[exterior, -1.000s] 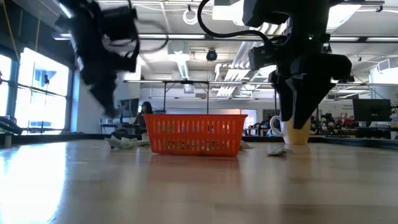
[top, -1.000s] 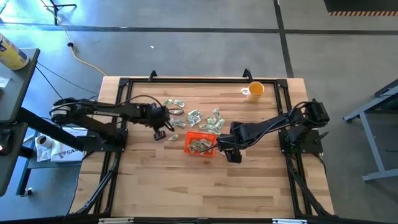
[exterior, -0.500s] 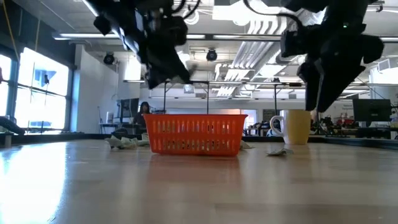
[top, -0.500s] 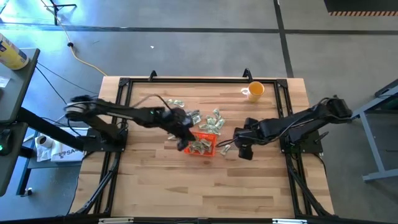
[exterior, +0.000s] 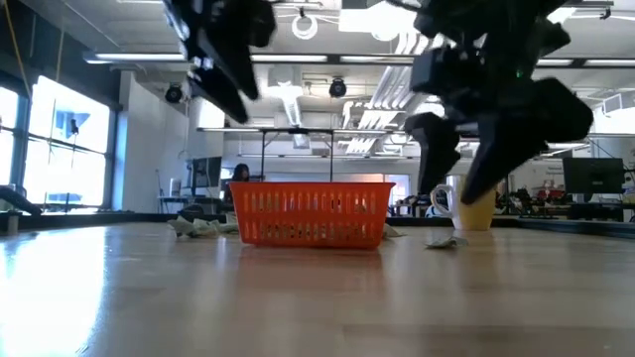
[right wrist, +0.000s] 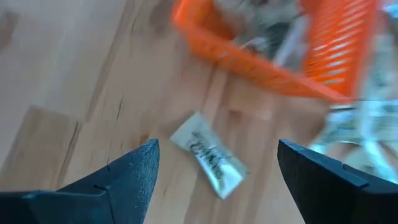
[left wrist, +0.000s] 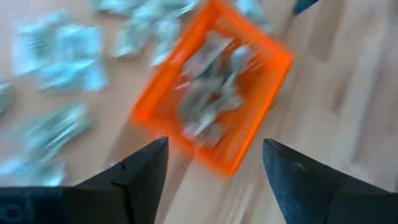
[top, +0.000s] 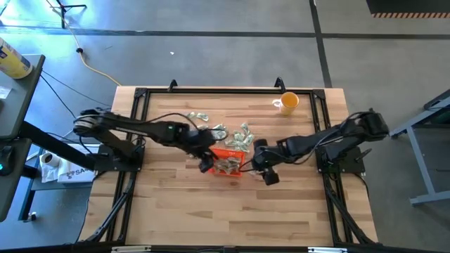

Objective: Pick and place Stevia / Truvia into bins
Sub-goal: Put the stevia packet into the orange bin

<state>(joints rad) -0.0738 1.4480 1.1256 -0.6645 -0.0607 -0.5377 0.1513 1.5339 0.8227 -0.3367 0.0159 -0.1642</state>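
- The floor [top: 232, 49] around the wooden table [top: 232, 211] was grey concrete, crossed by dark lines.
- A yellow cable [top: 95, 67] trailed over it at 10 o'clock.
- A grey metal frame [top: 425, 133] stood at 3 o'clock.
- Windows [exterior: 60, 139] glowed at 9 o'clock in the low view.
- Ceiling lights [exterior: 308, 22] hung overhead.
- A person [exterior: 238, 177] sat far behind.

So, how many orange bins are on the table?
1. The orange bin sits mid-table between the left end effector and the right end effector, with sachets inside.
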